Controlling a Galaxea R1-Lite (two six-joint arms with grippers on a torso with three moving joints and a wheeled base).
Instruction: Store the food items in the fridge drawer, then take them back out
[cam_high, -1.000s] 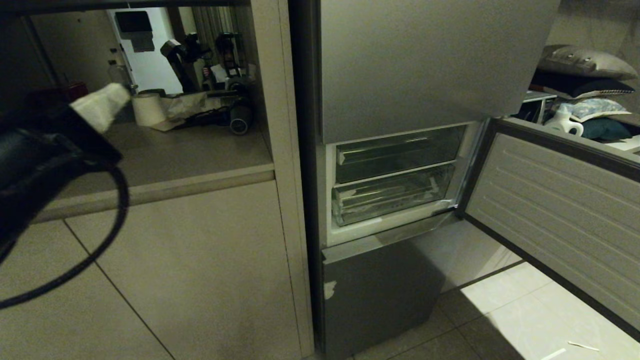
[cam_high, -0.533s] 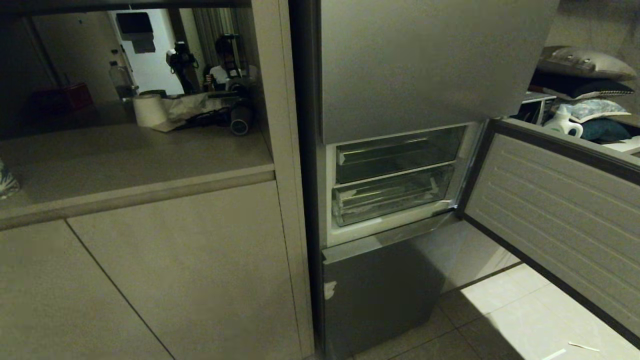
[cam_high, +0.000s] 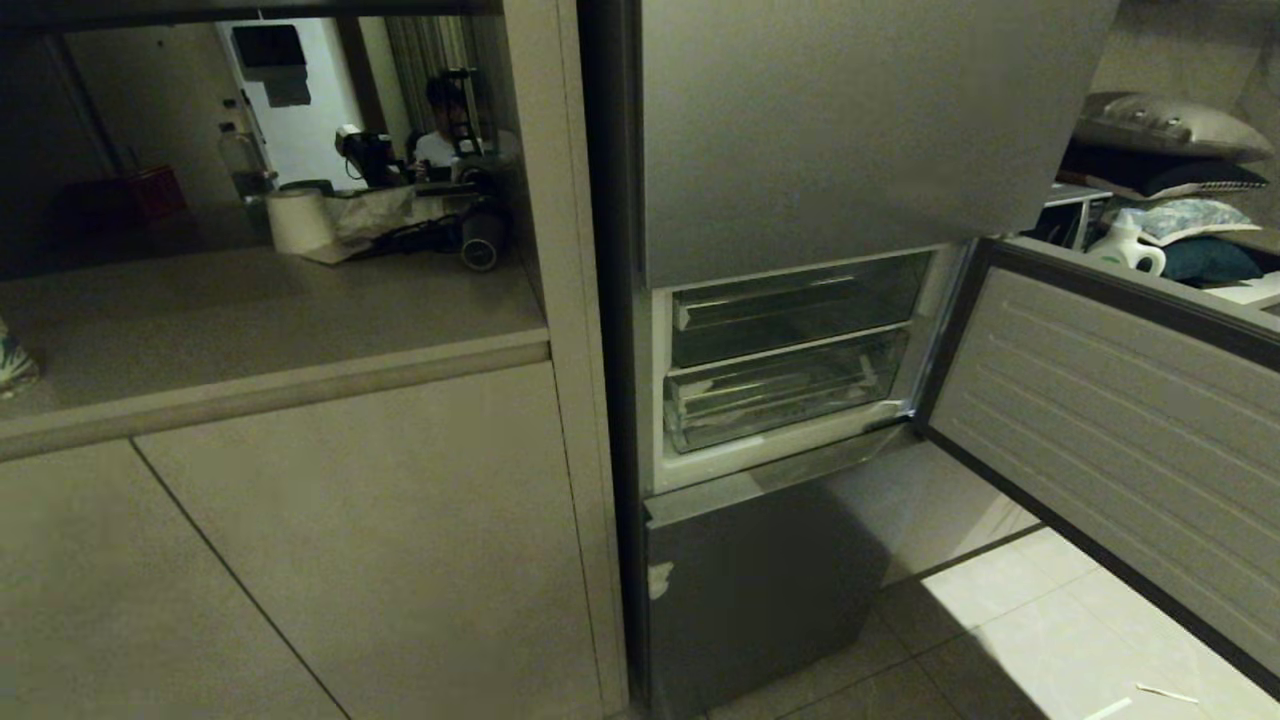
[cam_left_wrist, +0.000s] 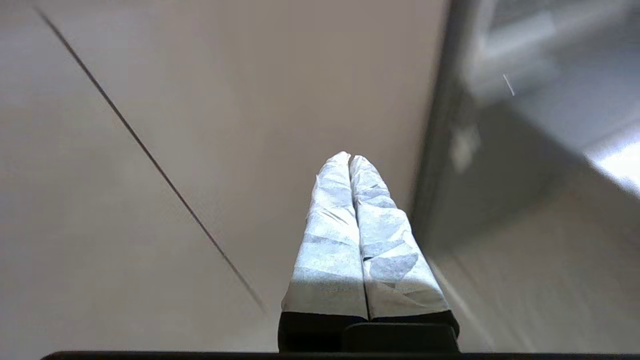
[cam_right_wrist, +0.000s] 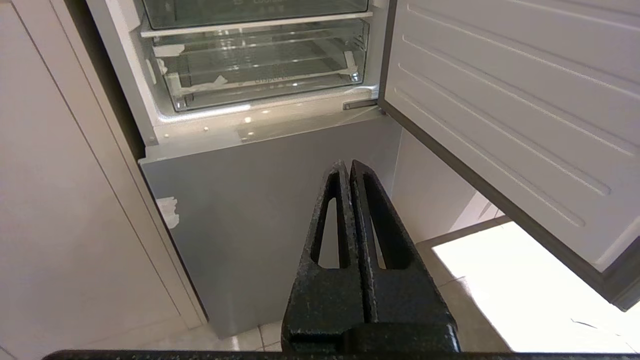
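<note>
**Both pincers shut, fridge drawer pushed in**

I am looking down at the open fridge from the head camera, and neither arm is showing there. The fridge drawer (cam_high: 785, 400) is sitting pushed in within the lit middle section, under a shorter clear compartment (cam_high: 795, 305), with white tape scraps at its front corners. In the right wrist view the same drawer (cam_right_wrist: 260, 75) is showing its ribbed floor, and I am seeing no food lying in the part I can make out. The grey upper door panel (cam_high: 850, 120) is standing shut above it, and the ribbed middle door (cam_high: 1110, 420) is swinging wide to the right.

My right gripper (cam_right_wrist: 349, 167) is hanging in front of the grey lower door (cam_right_wrist: 265, 210), its black fingers pressed together and holding nothing. My left gripper (cam_left_wrist: 350, 157) is pointing at the beige cabinet front (cam_left_wrist: 225, 125) beside the fridge's edge, its white-wrapped fingers closed tight against each other, also gripping nothing.

On the counter (cam_high: 270, 310) to the left, a roll of paper (cam_high: 295, 220) is standing, and a person (cam_high: 445, 125) is sitting well back in the room.
</note>
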